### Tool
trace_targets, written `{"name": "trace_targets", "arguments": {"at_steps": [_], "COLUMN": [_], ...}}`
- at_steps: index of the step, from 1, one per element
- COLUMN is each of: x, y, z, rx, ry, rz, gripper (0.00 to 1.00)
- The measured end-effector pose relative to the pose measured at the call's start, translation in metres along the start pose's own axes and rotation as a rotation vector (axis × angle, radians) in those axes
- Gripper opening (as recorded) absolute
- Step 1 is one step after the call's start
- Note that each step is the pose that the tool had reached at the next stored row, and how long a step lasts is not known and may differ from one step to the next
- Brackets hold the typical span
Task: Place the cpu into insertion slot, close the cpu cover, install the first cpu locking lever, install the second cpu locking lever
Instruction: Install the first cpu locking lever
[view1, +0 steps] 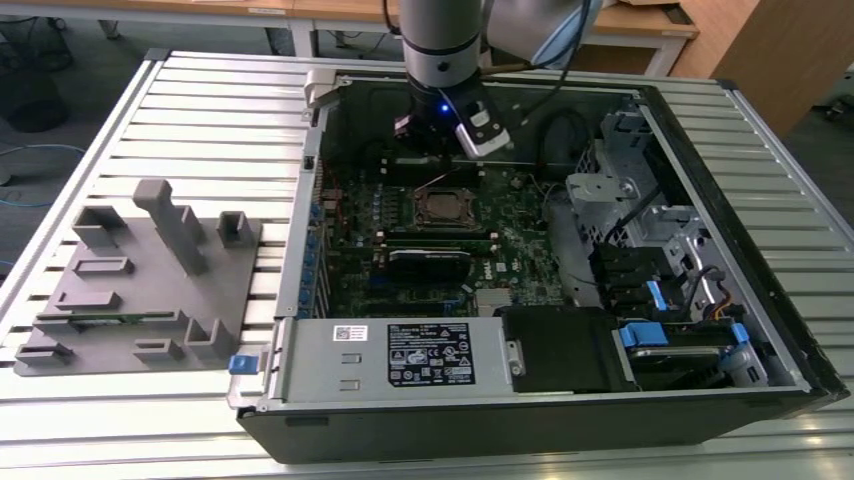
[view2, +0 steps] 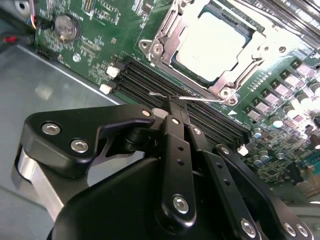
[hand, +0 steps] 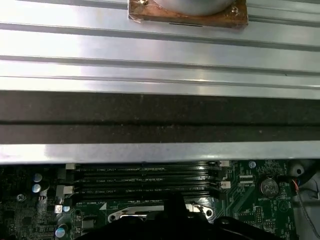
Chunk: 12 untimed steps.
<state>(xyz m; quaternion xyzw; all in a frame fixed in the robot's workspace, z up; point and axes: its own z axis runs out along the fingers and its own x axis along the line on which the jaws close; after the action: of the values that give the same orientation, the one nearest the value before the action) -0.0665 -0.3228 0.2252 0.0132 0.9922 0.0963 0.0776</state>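
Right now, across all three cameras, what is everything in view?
table: one, silver slatted
computer case: one, black, open, on the table
motherboard: one, green, inside the case
cpu cover: one, silvery, flat on the motherboard
cpu: one, silver-grey, in the cover's window
locking levers: two, thin silver wires, at opposite sides of the cover
memory slots: four, black, beside the cpu
fixture tray: one, grey, on the table, exterior view's left
arm: one, grey, above the case
claw: one, black, shut, tip at one lever
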Motion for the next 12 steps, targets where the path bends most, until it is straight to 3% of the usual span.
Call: {"name": "trace_targets", "arguments": {"at_steps": [5, 12], "x": [0.0, 0.0036], "y": [0.0, -0.0008], "z": [0.0, 0.003], "rx": [0.0032, -0.0124], "ry": [-0.0038, -0.0043], "rz": [0.02, 0.024], "gripper": [0.11, 0.11]}}
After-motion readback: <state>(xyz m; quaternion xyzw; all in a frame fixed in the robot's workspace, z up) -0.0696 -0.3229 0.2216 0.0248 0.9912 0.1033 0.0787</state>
